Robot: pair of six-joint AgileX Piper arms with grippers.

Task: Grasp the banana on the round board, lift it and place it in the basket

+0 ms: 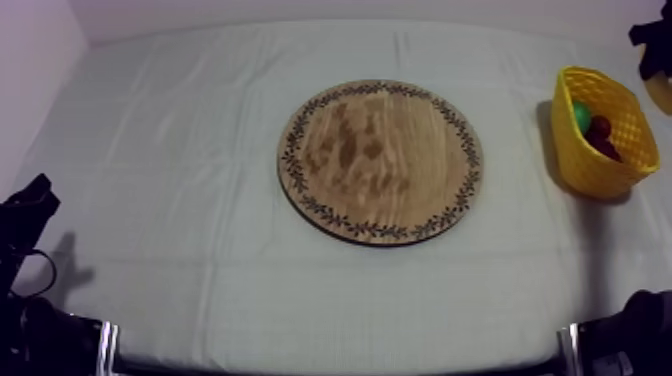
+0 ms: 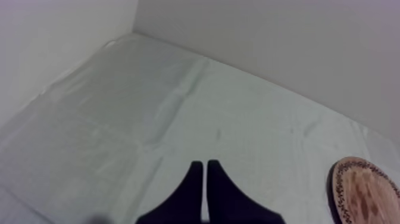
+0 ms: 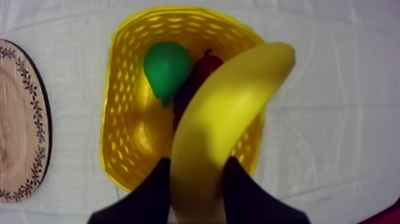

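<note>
The yellow banana (image 3: 223,119) hangs in the air over the yellow basket (image 3: 125,119), and my right gripper (image 3: 196,164) is shut on its near end, one black finger on each side. In the top view my right gripper (image 1: 655,42) is at the far right, above and just behind the basket (image 1: 620,150), with a bit of the banana (image 1: 662,93) below it. The round wooden board (image 1: 380,160) lies bare in the middle of the table. My left gripper (image 2: 204,165) is shut on nothing, low at the left side (image 1: 35,195).
Inside the basket lie a green pear (image 3: 166,65) and a small red fruit (image 3: 206,62), with something dark beneath it. The board's patterned rim (image 3: 27,119) is a short way from the basket. A pale wall stands behind the table.
</note>
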